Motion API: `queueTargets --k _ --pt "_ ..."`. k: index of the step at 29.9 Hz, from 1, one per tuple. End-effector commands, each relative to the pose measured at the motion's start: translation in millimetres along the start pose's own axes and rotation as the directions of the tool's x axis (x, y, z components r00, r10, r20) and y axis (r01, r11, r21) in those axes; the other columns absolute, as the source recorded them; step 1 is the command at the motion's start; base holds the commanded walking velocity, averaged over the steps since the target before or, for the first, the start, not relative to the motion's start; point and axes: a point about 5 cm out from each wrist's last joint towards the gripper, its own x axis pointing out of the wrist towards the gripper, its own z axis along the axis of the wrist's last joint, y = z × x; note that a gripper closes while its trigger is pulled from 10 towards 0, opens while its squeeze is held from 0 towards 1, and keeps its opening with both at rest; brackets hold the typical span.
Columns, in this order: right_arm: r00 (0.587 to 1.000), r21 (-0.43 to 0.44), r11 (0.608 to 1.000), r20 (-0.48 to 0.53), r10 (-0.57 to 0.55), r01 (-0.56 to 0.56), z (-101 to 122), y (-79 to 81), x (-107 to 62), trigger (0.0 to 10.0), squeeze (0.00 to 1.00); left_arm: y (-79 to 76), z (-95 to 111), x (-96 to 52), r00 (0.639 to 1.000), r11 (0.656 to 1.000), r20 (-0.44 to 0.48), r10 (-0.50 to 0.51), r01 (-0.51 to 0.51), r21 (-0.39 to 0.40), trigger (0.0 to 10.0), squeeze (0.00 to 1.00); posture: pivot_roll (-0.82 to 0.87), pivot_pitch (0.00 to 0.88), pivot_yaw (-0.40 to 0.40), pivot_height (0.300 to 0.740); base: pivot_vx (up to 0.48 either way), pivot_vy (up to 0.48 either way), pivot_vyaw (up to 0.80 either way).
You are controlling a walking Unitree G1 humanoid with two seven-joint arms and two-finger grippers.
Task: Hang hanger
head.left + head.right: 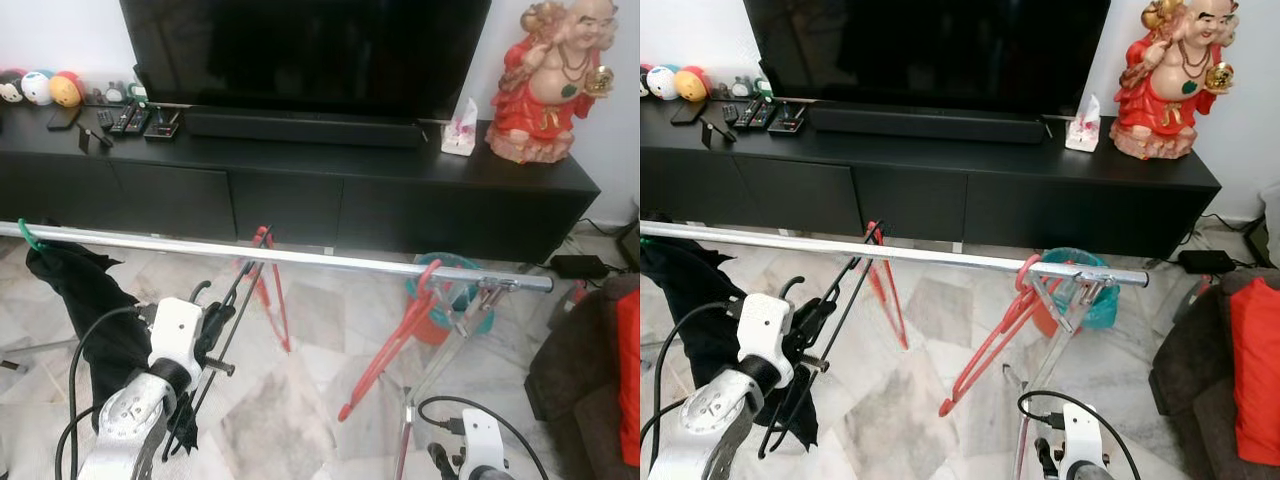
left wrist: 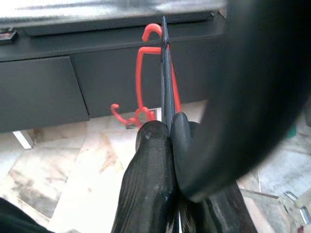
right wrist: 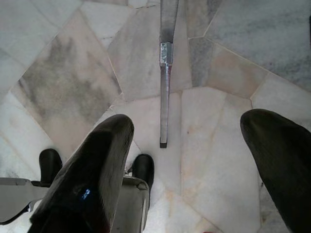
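A silver rail [image 1: 330, 258] crosses in front of me. My left gripper [image 1: 215, 322] is shut on a thin black hanger [image 1: 238, 288]. The hanger slants up to the rail, and its top meets the rail beside the hook of a red hanger [image 1: 270, 292]. In the left wrist view the fingers [image 2: 153, 160] pinch the black hanger [image 2: 165, 77], with the red hanger [image 2: 141, 73] behind it. A second red hanger [image 1: 395, 335] hangs near the rail's right end. My right gripper [image 3: 189, 145] is open low over the floor, with nothing in it.
A black garment [image 1: 85, 290] hangs on a green hook at the rail's left end. Behind the rail are a black TV console [image 1: 300, 190], a TV and a red statue [image 1: 545, 85]. A teal bucket [image 1: 470, 300] and the rack's leg [image 1: 445, 350] stand at the right. A dark sofa [image 1: 590, 350] edges in.
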Motion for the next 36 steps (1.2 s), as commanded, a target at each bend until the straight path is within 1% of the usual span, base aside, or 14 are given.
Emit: queueTargets --k 1,4,8,10,14,15,17,21,23,25,31,32,34,36 --pt "1.000 0.004 1.000 0.003 -0.002 0.002 1 0.9 0.2 10.0 0.00 -2.0 3 9.8 1.000 0.999 -0.007 0.008 -0.007 0.049 10.0 0.00 0.03 0.004 -0.036 0.740 0.000 0.000 0.00" --pt "1.000 0.007 1.000 0.004 -0.001 0.001 1 1.9 0.4 10.0 0.00 0.5 2 23.3 0.998 0.994 -0.029 0.047 -0.044 0.100 10.0 0.00 0.03 0.006 -0.034 0.740 0.000 0.000 0.00" --pt "1.000 0.012 1.000 0.006 -0.003 0.003 1 2.4 0.5 10.0 0.00 4.6 7 35.2 0.997 0.992 -0.022 0.075 -0.073 0.102 10.0 0.00 0.02 0.008 -0.030 0.740 0.000 0.000 0.00" --pt "1.000 0.015 1.000 0.007 -0.004 0.004 1 2.6 0.6 10.0 0.00 4.6 12 46.5 0.996 0.991 -0.015 0.084 -0.082 0.104 10.0 0.00 0.02 0.010 -0.028 0.740 0.000 0.000 0.00" --pt "1.000 0.018 1.000 0.007 -0.005 0.005 1 2.6 0.5 10.0 0.00 3.9 17 53.4 0.996 0.991 -0.002 0.093 -0.093 0.099 10.0 0.00 0.02 0.010 -0.028 0.740 0.000 0.000 0.00" --pt "1.000 0.018 1.000 0.008 -0.005 0.005 1 2.6 0.5 10.0 0.00 3.4 22 59.0 0.995 0.991 0.015 0.098 -0.099 0.092 10.0 0.00 0.02 0.011 -0.027 0.740 0.000 0.000 0.00" --pt "1.000 0.019 1.000 0.008 -0.006 0.006 1 2.4 0.5 10.0 0.00 3.0 23 63.4 0.995 0.991 0.021 0.102 -0.103 0.087 10.0 0.00 0.01 0.013 -0.027 0.740 0.000 0.000 0.00" --pt "1.000 0.019 1.000 0.008 -0.007 0.007 1 2.3 0.5 10.0 0.00 1.8 24 69.7 0.995 0.990 0.019 0.102 -0.104 0.100 10.0 0.00 0.01 0.014 -0.028 0.740 0.000 0.000 0.00" --pt "1.000 0.018 1.000 0.008 -0.006 0.006 1 2.2 0.5 10.0 0.00 2.4 30 78.9 0.991 0.988 0.030 0.128 -0.131 0.084 10.0 0.00 0.01 0.014 -0.028 0.740 0.000 0.000 0.00" --pt "1.000 0.018 1.000 0.008 -0.006 0.006 1 2.2 0.5 10.0 0.00 2.1 33 84.3 0.990 0.987 0.031 0.137 -0.139 0.082 10.0 0.00 0.01 0.014 -0.028 0.740 0.000 0.000 0.00" --pt "1.000 0.021 1.000 0.007 -0.006 0.006 1 2.4 0.5 10.0 0.00 1.7 32 95.0 0.987 0.984 -0.016 0.158 -0.156 0.085 10.0 0.00 0.01 0.015 -0.025 0.740 0.000 0.000 0.00" --pt "1.000 0.021 1.000 0.007 -0.005 0.005 1 2.7 0.5 10.0 0.00 3.3 29 96.5 0.984 0.982 -0.042 0.171 -0.167 0.083 10.0 0.00 0.01 0.014 -0.023 0.740 0.000 0.000 0.00" --pt "1.000 0.021 1.000 0.007 -0.005 0.005 1 2.8 0.6 10.0 0.00 3.8 28 97.2 0.983 0.982 -0.051 0.174 -0.169 0.083 10.0 0.00 0.01 0.014 -0.023 0.740 0.000 0.000 0.00" --pt "1.000 0.023 1.000 0.007 -0.006 0.006 1 3.0 0.6 10.0 0.00 4.6 20 98.1 0.979 0.982 -0.098 0.178 -0.170 0.087 10.0 0.00 0.01 0.013 -0.022 0.740 0.000 0.000 0.00"
